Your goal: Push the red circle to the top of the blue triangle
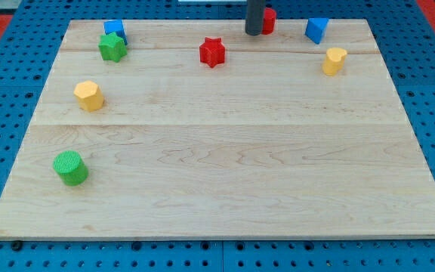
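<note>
The red circle (269, 20) lies near the board's top edge, partly hidden behind my rod. My tip (254, 32) touches or nearly touches its left side. The blue triangle (316, 29) lies to the right of the red circle, near the top right of the board, a short gap apart from it.
A red star (212, 52) lies below-left of my tip. A yellow block (334, 60) lies below the blue triangle. A blue block (114, 30) and a green star (112, 47) sit at top left. A yellow hexagon (88, 96) and a green cylinder (70, 168) lie at the left.
</note>
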